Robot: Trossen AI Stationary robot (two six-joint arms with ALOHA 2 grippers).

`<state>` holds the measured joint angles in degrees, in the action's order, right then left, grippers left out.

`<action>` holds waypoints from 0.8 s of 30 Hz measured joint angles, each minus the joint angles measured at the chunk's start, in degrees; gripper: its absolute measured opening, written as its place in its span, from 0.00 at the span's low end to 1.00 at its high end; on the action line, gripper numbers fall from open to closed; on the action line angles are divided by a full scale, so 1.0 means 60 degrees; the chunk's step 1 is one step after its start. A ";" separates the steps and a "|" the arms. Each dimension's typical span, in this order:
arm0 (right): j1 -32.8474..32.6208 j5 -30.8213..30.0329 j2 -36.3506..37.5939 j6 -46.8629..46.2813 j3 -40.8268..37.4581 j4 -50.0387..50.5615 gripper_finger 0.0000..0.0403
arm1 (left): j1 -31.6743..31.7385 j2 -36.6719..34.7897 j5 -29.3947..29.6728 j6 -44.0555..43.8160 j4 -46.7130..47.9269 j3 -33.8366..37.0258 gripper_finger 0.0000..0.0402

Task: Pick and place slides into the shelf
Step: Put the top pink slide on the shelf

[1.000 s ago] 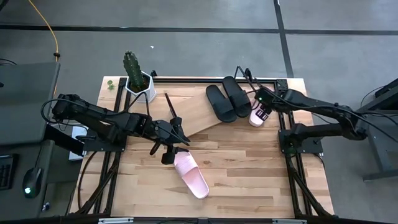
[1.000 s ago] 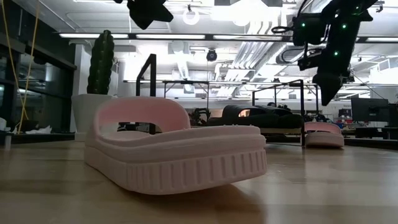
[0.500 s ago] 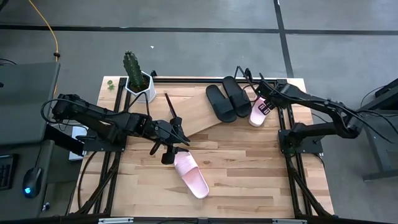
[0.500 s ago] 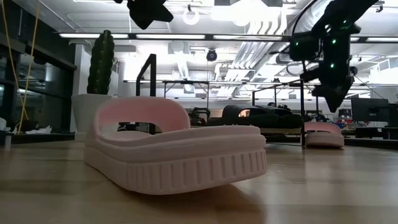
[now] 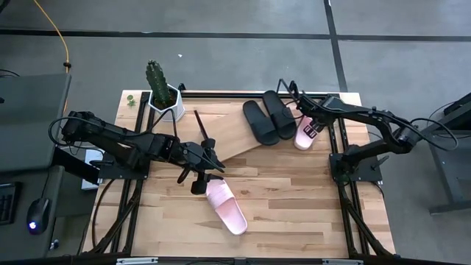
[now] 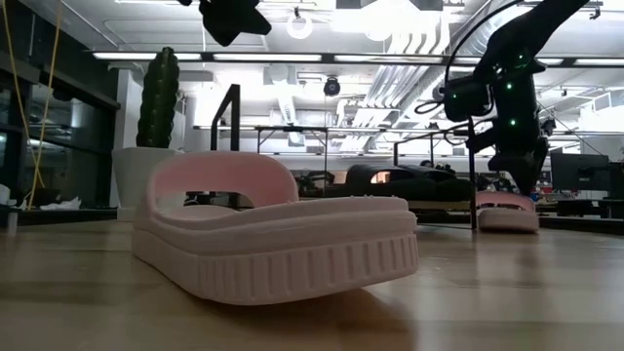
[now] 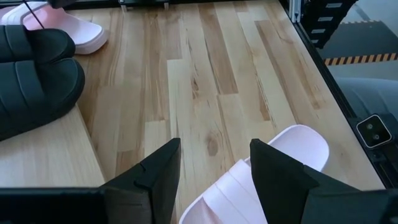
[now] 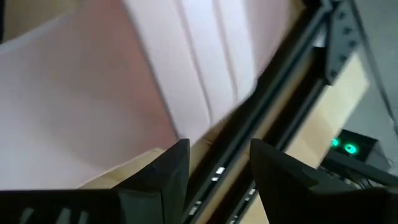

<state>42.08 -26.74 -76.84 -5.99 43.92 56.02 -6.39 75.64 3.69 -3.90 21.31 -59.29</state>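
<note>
The right hand (image 5: 303,118), fingers parted and gripping nothing, hangs low over a pink slide (image 5: 305,132) just beside the shelf (image 5: 234,132). Two black slides (image 5: 269,116) lie side by side on the shelf's board. The left hand (image 5: 210,156), fingers spread, hovers over the other pink slide (image 5: 225,205), lying off the shelf on the wood surface (image 5: 294,199).

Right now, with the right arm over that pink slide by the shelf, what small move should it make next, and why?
Probably lower the right gripper a little further and close on the pink slide. Its fingers are open and close over the strap, filling the right wrist view, and nothing is gripped yet. Both black slides already lie on the shelf. The left gripper waits open above the other pink slide.
</note>
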 joint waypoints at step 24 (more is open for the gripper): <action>-0.0159 0.0472 0.0011 0.0173 -0.0029 -0.0065 0.40 | 0.0001 0.0000 -0.0001 0.0000 0.0050 0.0004 0.44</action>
<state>41.12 -23.91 -76.77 -4.95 43.75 55.64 -6.39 75.64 3.68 -3.90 21.61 -59.27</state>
